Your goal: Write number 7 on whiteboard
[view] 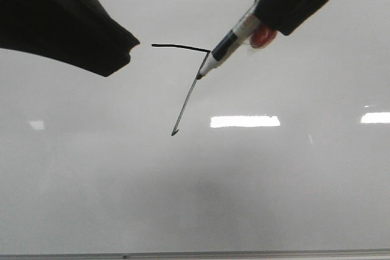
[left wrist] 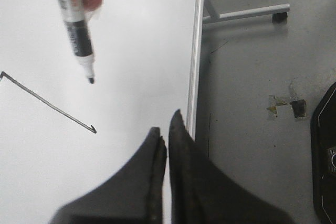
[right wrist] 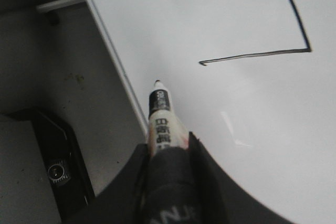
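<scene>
The whiteboard [view: 274,181] fills the front view. On it is the number 7 [view: 187,101], a short black bar joined to a thin slanted downstroke. My right gripper [view: 268,19] is shut on a black-and-white marker [view: 225,45]. In the front view its tip lies over the upper downstroke. In the left wrist view the marker [left wrist: 76,30] hangs clear of the stroke [left wrist: 47,102]. In the right wrist view the gripper [right wrist: 167,142] holds the marker [right wrist: 160,114] apart from the 7 [right wrist: 252,56]. My left gripper [view: 133,50], left of the bar, is shut and empty [left wrist: 165,121].
The board's metal edge strip [left wrist: 195,51] runs just beside my left fingertips; grey floor lies beyond it. On the floor are a wheeled stand leg [left wrist: 247,13], scraps of debris [left wrist: 286,106] and a black device [right wrist: 52,166]. Bright light reflections [view: 245,121] show on the board.
</scene>
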### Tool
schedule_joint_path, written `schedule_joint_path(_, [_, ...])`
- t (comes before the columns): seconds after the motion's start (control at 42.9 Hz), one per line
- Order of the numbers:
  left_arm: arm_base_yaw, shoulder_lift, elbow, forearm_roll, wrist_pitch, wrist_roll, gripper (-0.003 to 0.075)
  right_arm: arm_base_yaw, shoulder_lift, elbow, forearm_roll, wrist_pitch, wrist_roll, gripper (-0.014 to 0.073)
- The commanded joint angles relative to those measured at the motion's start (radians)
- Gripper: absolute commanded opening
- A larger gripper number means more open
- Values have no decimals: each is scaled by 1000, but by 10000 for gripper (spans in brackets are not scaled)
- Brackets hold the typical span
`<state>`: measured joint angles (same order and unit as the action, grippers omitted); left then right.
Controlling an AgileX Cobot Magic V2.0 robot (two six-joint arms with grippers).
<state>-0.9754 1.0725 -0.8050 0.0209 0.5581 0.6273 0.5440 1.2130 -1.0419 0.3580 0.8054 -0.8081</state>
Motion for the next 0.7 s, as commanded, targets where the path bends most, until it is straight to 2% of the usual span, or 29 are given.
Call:
schedule_joint_path(0.0, [-5, -21, -32, -10, -75, -2, 159, 45, -54, -27, 48, -3, -37, -59])
schedule_joint_path(0.093, [-5, -21, -32, -21, -93, -2, 367, 119, -60, -35, 56, -6, -38, -59])
schedule_joint_path(0.14, [-5, -21, -32, -21, -106, -2, 443, 153, -60, -35, 56, -19, -38, -59])
schedule_joint_path(0.21, [-5, -21, -32, -21, -118, -2, 491, 196, -60, -35, 56, -56, -38, -59])
schedule_joint_path(0.373, [-5, -21, -32, -21, -118, -2, 489, 257, -60, -51, 58, -85, -38, -59])
schedule_joint_path(0.466, [-5, -21, -32, -21, -118, -2, 453, 269, -60, -53, 58, -95, -38, -59])
schedule_joint_path(0.583, [-5, -21, -32, -21, -118, -2, 354, 272, -60, -53, 68, -104, -38, -59])
schedule_joint_path(0.676, [-5, -21, -32, -21, -118, -2, 241, 272, -60, -53, 74, -103, -38, -59])
